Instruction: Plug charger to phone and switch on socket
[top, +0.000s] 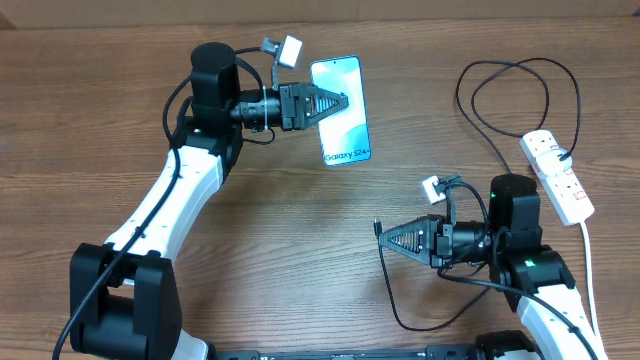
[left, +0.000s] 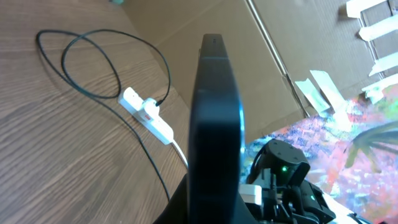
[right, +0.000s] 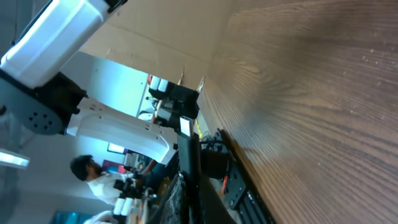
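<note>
Left gripper (top: 337, 102) clamps the phone (top: 347, 125) edge. Below the phone, right gripper (top: 385, 238) is pinched shut beside the charger (top: 377, 227) plug; an actual hold is hard to make out.

We see the wood-grain desk (right: 311, 93) tilted across the right and a white robot arm (right: 56, 34) at upper left. Our tool (right: 189, 168) shows dark and pressed together, with a blurred person (right: 84, 171) behind.

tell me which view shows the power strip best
Overhead: the power strip lies whole and unobstructed on the right side of the table. The left wrist view shows it only small, distant and at an angle. The right wrist view does not show it.
</note>
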